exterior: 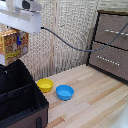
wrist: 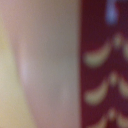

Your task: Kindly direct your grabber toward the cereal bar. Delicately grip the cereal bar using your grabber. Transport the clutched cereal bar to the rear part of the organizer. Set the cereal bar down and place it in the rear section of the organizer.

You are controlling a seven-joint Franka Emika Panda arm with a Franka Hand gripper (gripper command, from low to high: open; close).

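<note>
In the exterior view my grabber [exterior: 19,36] hangs at the upper left, its white head above the black organizer [exterior: 20,102]. The yellow-orange cereal bar [exterior: 12,46] with red and dark print hangs from the blue-tipped fingers, held well above the organizer's back part, near the wicker wall. The grabber is shut on it. The wrist view is a blurred close-up: a dark red printed surface of the cereal bar [wrist: 105,70] beside a pale pinkish blur, with no fingers distinguishable.
A yellow bowl [exterior: 45,85] and a blue bowl [exterior: 65,92] sit on the light wooden table [exterior: 95,100] to the exterior view's right of the organizer. A brown drawer cabinet [exterior: 111,45] stands at the back right. A grey cable [exterior: 65,42] runs across the wicker wall.
</note>
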